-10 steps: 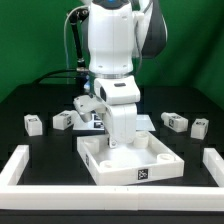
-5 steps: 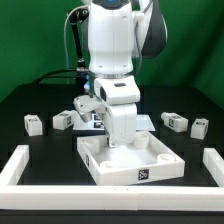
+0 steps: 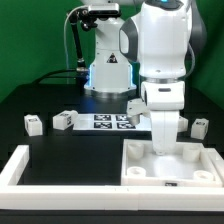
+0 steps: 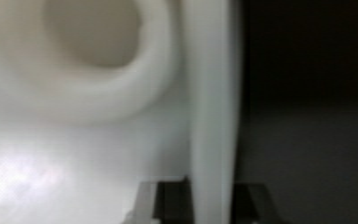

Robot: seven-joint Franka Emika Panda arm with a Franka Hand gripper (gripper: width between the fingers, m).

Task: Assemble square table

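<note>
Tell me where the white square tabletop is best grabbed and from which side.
Grip its thin raised rim, coming straight down from above. The tabletop lies flat and is too wide for the tool to span, but the upright rim is narrow enough to fit between the fingers, as the wrist view shows.

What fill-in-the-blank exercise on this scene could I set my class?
1. The slab lies toward the exterior view's ____ side.
2. The gripper reaches down onto the ____.
3. On the exterior view's left of the marker board lie ____ leg blocks.
Missing words: right; slab; two.
</note>
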